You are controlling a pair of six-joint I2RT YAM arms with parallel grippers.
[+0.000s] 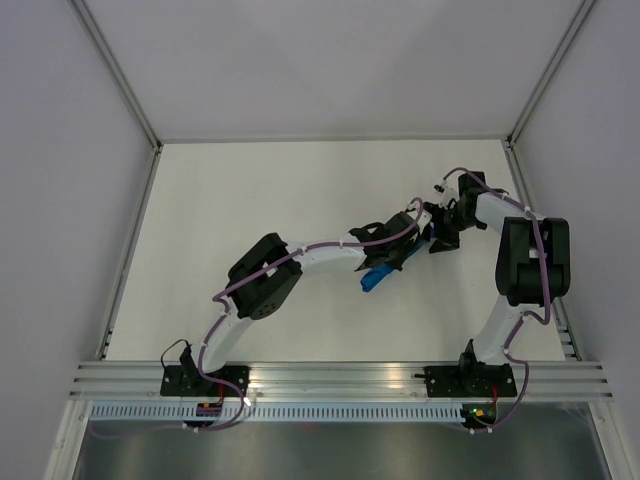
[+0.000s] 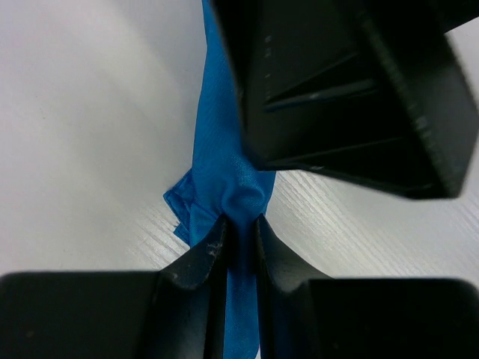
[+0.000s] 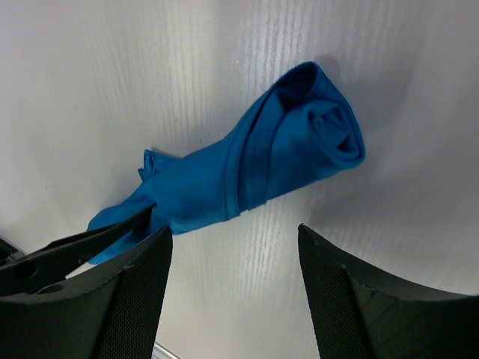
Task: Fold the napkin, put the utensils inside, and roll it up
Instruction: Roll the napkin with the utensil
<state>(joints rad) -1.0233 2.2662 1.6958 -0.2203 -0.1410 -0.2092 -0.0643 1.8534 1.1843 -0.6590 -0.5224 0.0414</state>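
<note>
Rolled-up napkin (image 3: pixel 254 172) sits on the white tabletop (image 1: pixel 250 200), centre-right in the top view, mostly covered there by the left gripper (image 2: pixel 241 224); its jaws are pinched on the napkin's middle; right gripper (image 3: pixel 236 239) hangs just above the roll, jaws wide apart, and blocks the upper right of the left wrist view; can't see inside the roll.

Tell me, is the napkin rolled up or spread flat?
Rolled up: the napkin shows a spiral end, and the left gripper pinches its middle.
</note>
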